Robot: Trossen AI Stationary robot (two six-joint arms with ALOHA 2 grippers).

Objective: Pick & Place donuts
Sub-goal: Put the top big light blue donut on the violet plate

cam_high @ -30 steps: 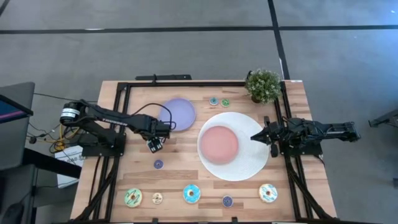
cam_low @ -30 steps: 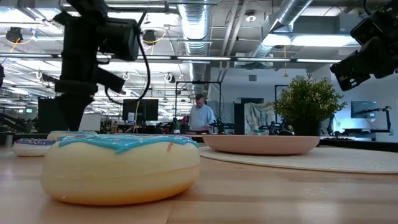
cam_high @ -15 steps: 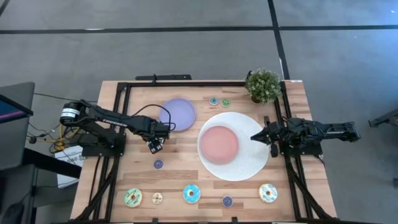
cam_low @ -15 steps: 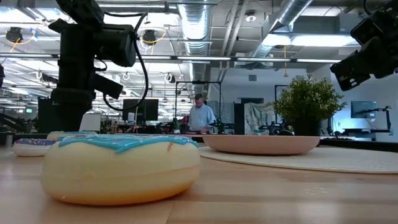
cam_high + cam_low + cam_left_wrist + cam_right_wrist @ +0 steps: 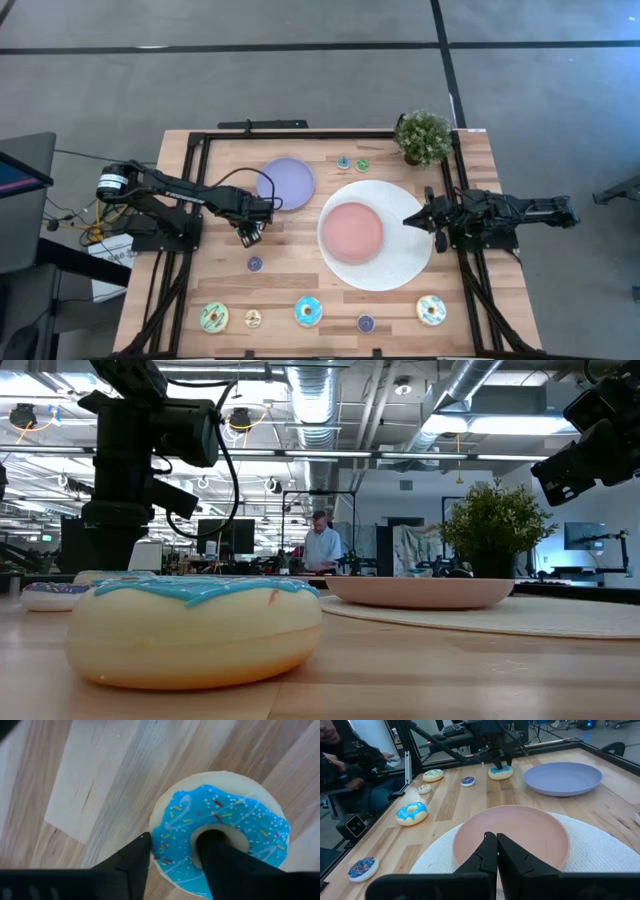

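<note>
My left gripper stands between the lilac plate and a purple mini donut, closing on a blue sprinkled donut; the right wrist view shows this donut resting on the wood. My right gripper hovers shut over the right part of the white round mat. Along the near edge lie a green donut, a small tan one, a blue one, a purple mini and a cream-and-blue one. Two minis lie near the far edge. My left gripper is closing on the ring wall of the blue donut from above. One finger is down in the hole and the other finger is against the outer rim. The donut lies flat, its underside on the table.
A pink plate sits on the white mat. A potted plant stands at the far right corner. A black frame runs along the far and side edges. A purple mini donut lies between the lilac plate and the near row. People show beyond the table.
My left arm has come down a little toward the table in the low view, then held still while its gripper closes. Nothing else has moved.
</note>
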